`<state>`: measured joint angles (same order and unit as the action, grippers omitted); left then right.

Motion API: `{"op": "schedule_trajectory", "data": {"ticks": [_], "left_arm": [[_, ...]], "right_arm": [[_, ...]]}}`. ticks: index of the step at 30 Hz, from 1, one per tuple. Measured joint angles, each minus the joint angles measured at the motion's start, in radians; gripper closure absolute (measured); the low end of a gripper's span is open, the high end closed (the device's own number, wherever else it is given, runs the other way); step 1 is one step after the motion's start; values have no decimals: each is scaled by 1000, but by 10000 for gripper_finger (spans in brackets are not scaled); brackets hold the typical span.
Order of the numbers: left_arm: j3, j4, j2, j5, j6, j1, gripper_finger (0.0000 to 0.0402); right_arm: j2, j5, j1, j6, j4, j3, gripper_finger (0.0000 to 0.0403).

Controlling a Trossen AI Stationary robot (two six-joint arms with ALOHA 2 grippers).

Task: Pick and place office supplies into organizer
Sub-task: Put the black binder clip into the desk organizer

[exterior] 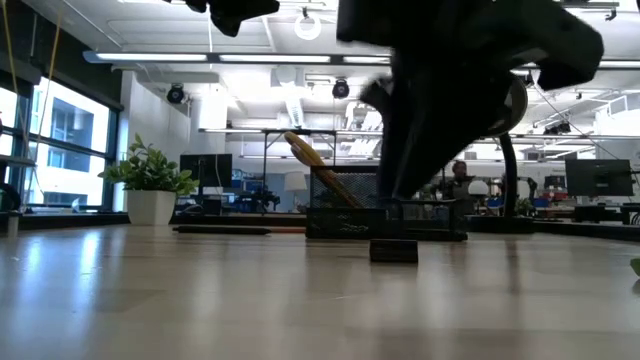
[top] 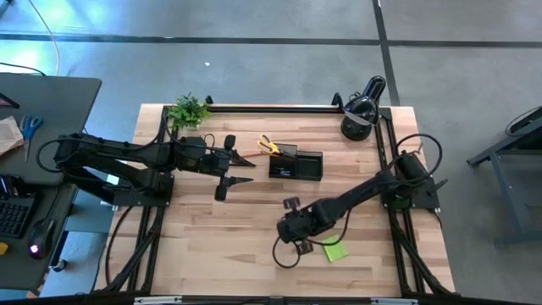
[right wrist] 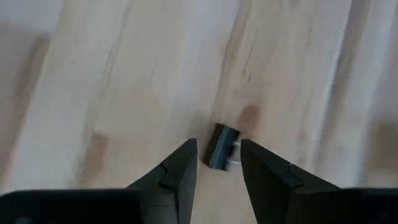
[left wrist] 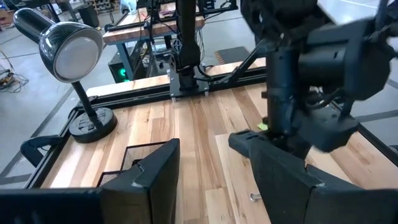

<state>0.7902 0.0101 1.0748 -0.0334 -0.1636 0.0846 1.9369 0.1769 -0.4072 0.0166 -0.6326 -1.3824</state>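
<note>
A pale wooden table (top: 254, 254) stands on a grey floor, with a bright open office of monitors and ceiling lights beyond it. At the far edge sit a small green plant (top: 188, 110) on one corner and a black domed desk lamp (top: 362, 108) on the other. Near the middle of the table is the black organizer (top: 296, 164), with yellow-handled scissors (top: 268, 145) leaning out of its taller section.

The right gripper (right wrist: 217, 163) reaches down toward the near part of the table, its fingers partly apart and pointed at a tiny black binder clip (right wrist: 222, 147) that lies on the wood. The clip sits just ahead of the fingertips, between their lines, and nothing is clasped. Just beside that arm, toward the near edge, lies the lime-green sticky-note pad (top: 334, 251), flat on the table.

The left gripper (top: 241, 169) hovers above the table just to the left of the organizer, its fingers about half open and empty.
</note>
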Motion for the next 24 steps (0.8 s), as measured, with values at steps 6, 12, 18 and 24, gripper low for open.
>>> {"op": "schedule_trajectory", "data": {"ticks": [6, 12, 18, 24], "left_arm": [[0, 0, 0, 0, 0, 0, 218], [0, -16, 0, 0, -9, 0, 218], [0, -72, 0, 0, 42, 0, 218], [0, -171, 0, 0, 131, 0, 218]], "right_arm": [[-2, 5, 5, -398, -48, -49, 285], [-1, -8, 24, -539, -69, -42, 260], [-1, -32, 47, -599, -52, -42, 207], [-1, -84, 57, -703, -42, -42, 165]]}}
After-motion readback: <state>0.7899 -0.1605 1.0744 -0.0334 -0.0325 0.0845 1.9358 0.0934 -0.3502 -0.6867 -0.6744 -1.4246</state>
